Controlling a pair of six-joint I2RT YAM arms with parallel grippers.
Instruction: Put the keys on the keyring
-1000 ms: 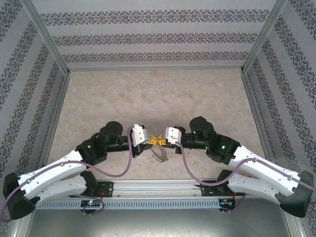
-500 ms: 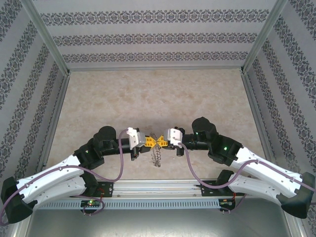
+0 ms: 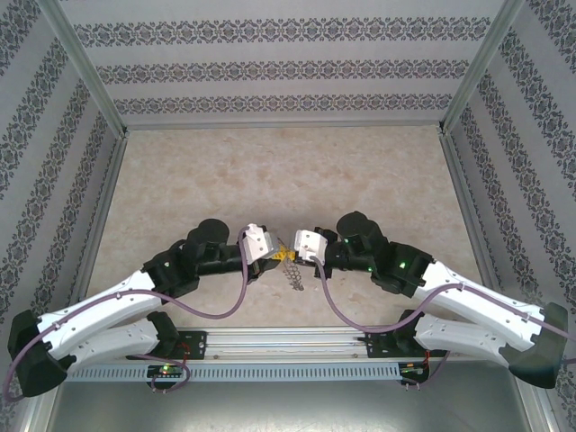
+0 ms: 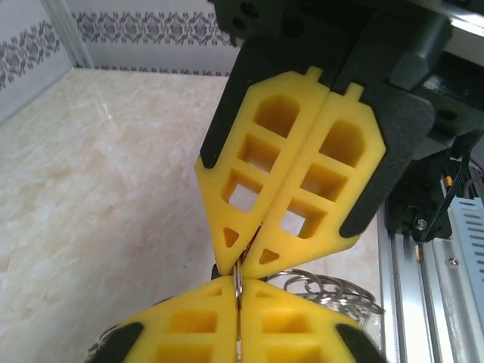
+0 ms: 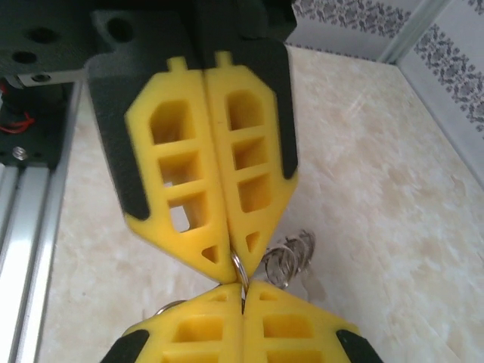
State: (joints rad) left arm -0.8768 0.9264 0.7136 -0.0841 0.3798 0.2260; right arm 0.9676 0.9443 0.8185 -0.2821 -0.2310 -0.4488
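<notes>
The left gripper (image 4: 238, 296) is closed all the way, its yellow fingers pressed flat together with a thin sliver of metal nipped between the tips. The right gripper (image 5: 242, 295) faces it tip to tip and is closed just as tightly on the same sliver, so the two pairs of fingers nearly touch. That metal belongs to the keyring (image 3: 294, 274), which is held up in the air between the two arms and hangs edge-on below the fingertips, above the near middle of the table (image 3: 270, 171). Some of its small wire loops (image 5: 291, 257) fan out just beside the tips on one side. The fingers crowd the wrist views, so it may be either the flat rim or one of the fringe loops that is pinched; I cannot say which. As for progress, the ring has been picked up and is steadied from both sides, which looks like a regrasp or a turn to present it better. I cannot tell whether any key already hangs among the loops. Since neither gripper carries a key, the threading itself seems not yet done, and fetching a key would first call for one gripper to let go.
</notes>
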